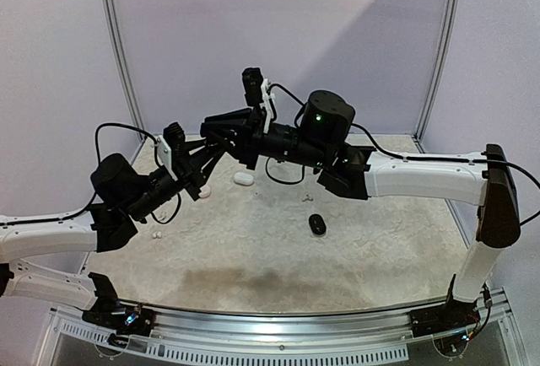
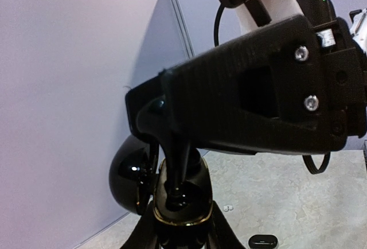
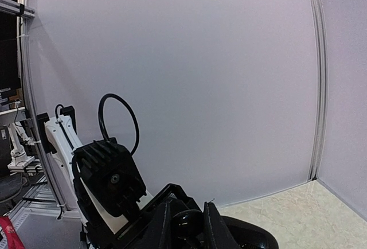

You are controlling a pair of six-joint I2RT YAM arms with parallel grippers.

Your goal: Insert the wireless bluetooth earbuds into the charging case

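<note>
My left gripper (image 2: 182,229) is shut on an open black charging case (image 2: 182,211) with a gold rim, held above the table. Its glossy lid (image 2: 127,174) is swung back to the left. My right gripper (image 3: 187,221) is shut on a glossy black earbud (image 3: 187,226), and the earbud's stem reaches down into the case's cavity. In the top view the two grippers meet at the back left, the left gripper (image 1: 202,162) below the right gripper (image 1: 213,130). The earbud itself is hidden there.
On the table lie a closed black case (image 1: 317,224), a white case (image 1: 244,178), a small white earbud (image 1: 156,234) near the left arm and small white pieces (image 1: 309,196) mid-table. White walls close the back and sides.
</note>
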